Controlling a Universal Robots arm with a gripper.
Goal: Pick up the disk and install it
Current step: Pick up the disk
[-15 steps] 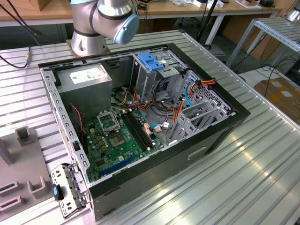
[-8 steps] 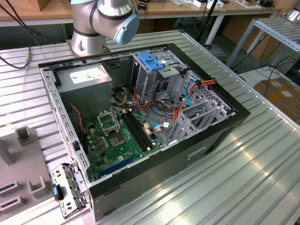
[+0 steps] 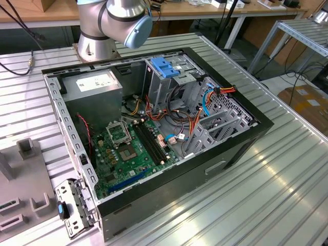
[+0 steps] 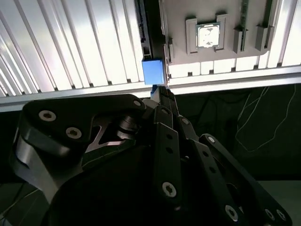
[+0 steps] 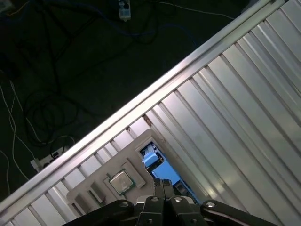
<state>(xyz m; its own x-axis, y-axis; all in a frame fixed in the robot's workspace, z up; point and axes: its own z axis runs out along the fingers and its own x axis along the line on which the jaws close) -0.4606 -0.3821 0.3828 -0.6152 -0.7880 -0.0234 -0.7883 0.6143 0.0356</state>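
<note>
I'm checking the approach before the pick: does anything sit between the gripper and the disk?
Nothing visible does. In the second wrist view the gripper points straight at the blue end of the disk, right by it, beside the grey fixture plate. No cable or part lies between them. Whether they touch cannot be told.

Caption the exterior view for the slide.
Open computer case on ribbed aluminium table, motherboard exposed; robot arm beyond, grey fixture tray alongside.
</note>
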